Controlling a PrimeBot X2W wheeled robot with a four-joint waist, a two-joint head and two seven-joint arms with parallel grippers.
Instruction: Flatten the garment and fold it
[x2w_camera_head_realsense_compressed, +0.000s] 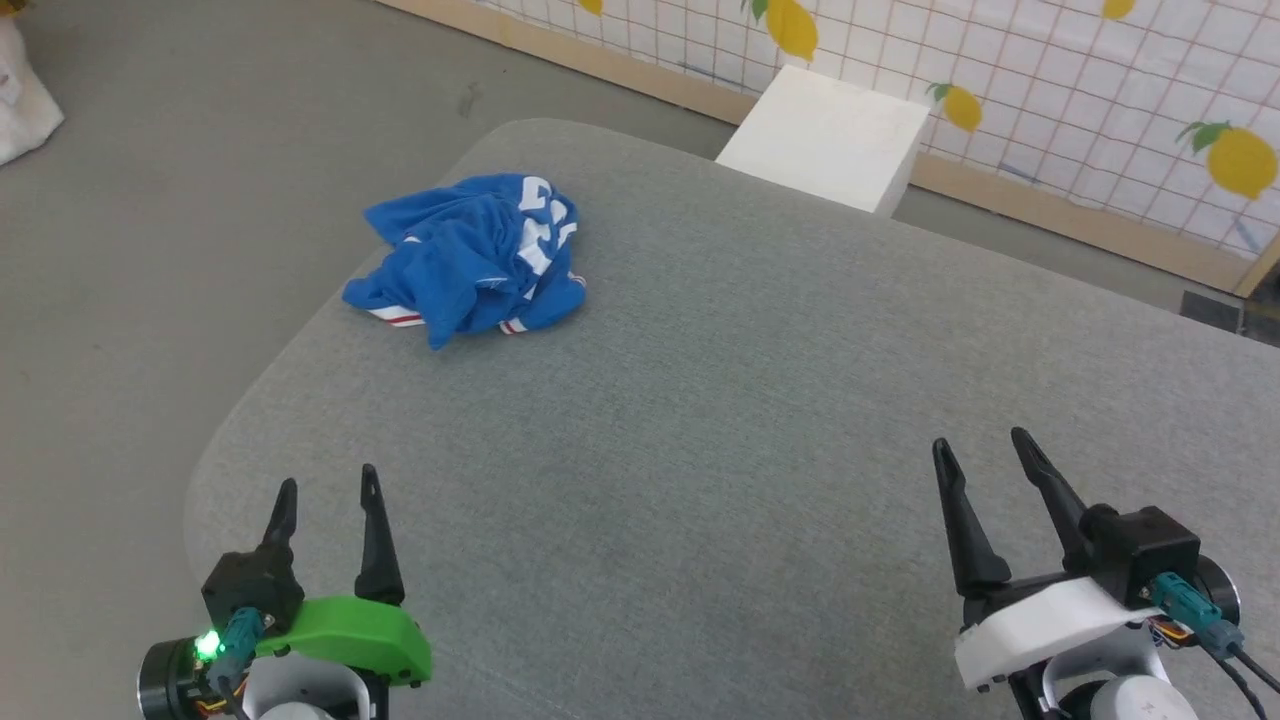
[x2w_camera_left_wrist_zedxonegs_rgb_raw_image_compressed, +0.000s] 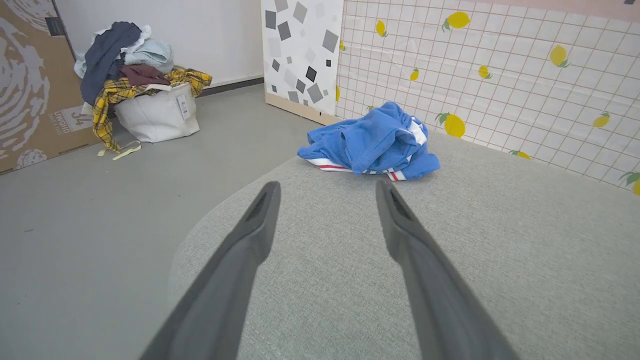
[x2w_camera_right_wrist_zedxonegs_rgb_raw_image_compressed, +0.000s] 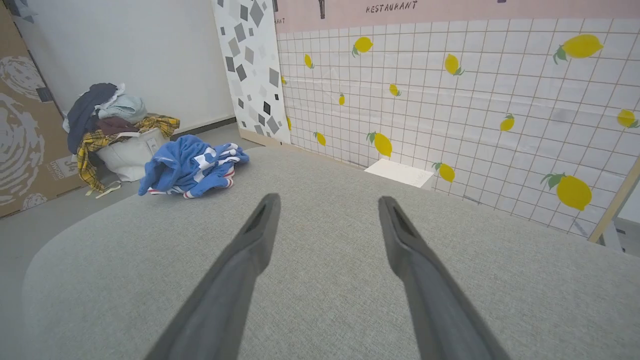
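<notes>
Head view, left to right: left gripper (x2w_camera_head_realsense_compressed: 328, 476) at near left corner of the grey fabric worktop (x2w_camera_head_realsense_compressed: 700, 420), fingers spread wide, nothing between them. Garment (x2w_camera_head_realsense_compressed: 470, 260) lies in a crumpled heap by the far left corner, close to the left edge (blue body bunched, white numerals and red-striped trim showing), well apart from both grippers. White block (x2w_camera_head_realsense_compressed: 825, 135) sits beyond the far edge, by the lemon-print wall (x2w_camera_head_realsense_compressed: 1100, 90). Right gripper (x2w_camera_head_realsense_compressed: 979, 439) at near right side, fingers likewise released, empty
</notes>
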